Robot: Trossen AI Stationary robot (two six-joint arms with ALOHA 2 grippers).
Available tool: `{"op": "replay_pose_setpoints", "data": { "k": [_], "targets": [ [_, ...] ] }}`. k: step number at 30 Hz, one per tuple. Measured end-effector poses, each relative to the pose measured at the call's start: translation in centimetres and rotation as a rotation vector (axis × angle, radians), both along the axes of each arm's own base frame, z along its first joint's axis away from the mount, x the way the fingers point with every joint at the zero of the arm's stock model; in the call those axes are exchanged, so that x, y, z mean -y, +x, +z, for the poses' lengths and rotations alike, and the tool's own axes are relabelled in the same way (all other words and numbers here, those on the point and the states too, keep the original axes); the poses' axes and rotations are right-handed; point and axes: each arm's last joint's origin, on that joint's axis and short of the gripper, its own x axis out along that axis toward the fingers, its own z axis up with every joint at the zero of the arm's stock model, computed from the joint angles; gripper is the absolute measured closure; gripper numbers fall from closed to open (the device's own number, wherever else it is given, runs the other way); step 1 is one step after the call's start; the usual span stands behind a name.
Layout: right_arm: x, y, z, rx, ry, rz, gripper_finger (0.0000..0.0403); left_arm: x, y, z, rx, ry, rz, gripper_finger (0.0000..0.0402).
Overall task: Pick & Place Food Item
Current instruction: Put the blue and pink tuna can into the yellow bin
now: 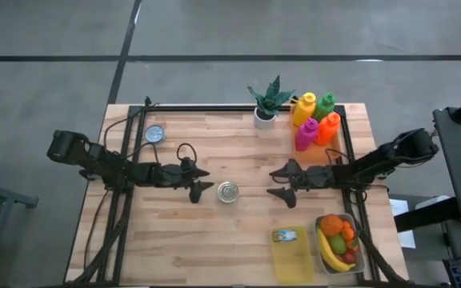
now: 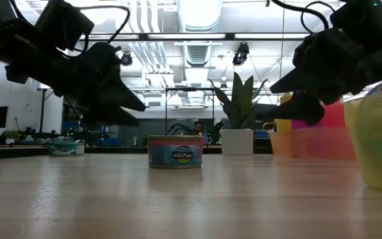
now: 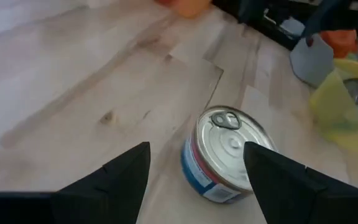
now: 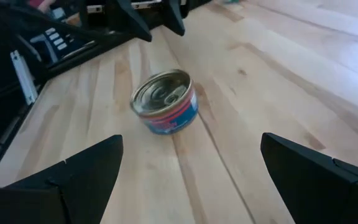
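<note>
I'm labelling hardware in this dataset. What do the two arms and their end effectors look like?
Both arms are dark, jointed and slim, with black cables looping along them. The left end effector and the right end effector each end in two tapered, pointed black fingers. No markings are readable.

The whole desk (image 1: 214, 232) is seen from straight above in the high view, with floor around it. In the low view it is looked across level from desk height, into the room behind. Each wrist view is aimed downward at the wood from close by, past that arm's own two dark fingers. The tin can (image 1: 228, 192) at mid-desk is shared by all four views, nearest in the wrist views.
</note>
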Motion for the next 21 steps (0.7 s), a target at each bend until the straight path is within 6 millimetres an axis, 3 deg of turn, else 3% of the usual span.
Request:
{"op": "replay_pose_setpoints", "data": {
  "k": [6, 14, 21],
  "targets": [
    [0.1, 1.0, -1.3, -0.020, -0.023, -0.048, 0.0024, 0.1, 0.2, 0.1, -0.019, 0.234, -0.138, 0.0138],
    [-0.1, 4.8, -1.7, -0.072, -0.246, 0.013, 0.0024, 0.4, 0.4, -1.6, -0.073, 0.221, -0.267, 0.0138],
    [-0.2, 6.3, -2.3, -0.093, -0.248, -0.004, 0.0024, 0.5, 1.1, -1.5, 0.015, 0.223, -0.260, 0.0138]
  ]
}}
